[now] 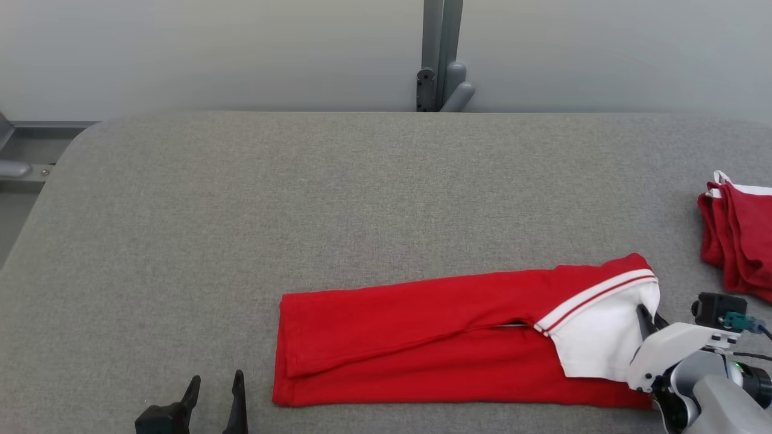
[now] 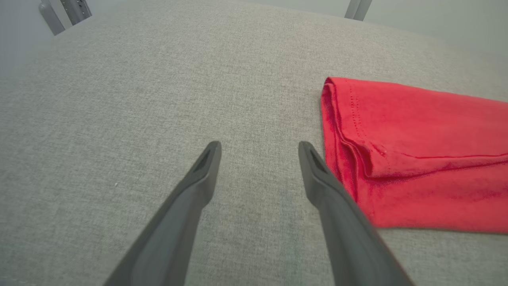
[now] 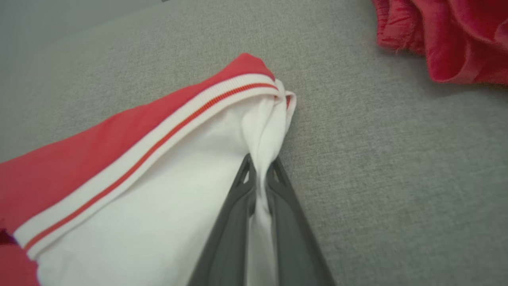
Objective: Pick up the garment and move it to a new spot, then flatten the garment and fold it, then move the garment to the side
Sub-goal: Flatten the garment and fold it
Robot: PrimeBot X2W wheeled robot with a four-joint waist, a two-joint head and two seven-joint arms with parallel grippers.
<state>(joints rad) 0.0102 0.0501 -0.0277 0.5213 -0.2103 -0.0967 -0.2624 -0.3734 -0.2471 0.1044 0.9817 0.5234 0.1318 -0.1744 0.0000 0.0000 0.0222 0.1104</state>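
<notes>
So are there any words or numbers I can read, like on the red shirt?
None: no word, number or sign can be read anywhere. The red garment shows only a striped white band; the other red clothes and the grey table are plain.

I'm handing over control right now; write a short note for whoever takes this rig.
Right gripper: shut on the white end of the garment, at the near right of the table.
Left gripper: open, holding nothing, over the table beside the garment's red end.
Garment: folded lengthwise into a long narrow strip, lying flat on the table. Other red clothes lie at the far right.
Done: laid out, lengthwise fold.
Left: probably the crosswise fold, then moving it to the side.
</notes>
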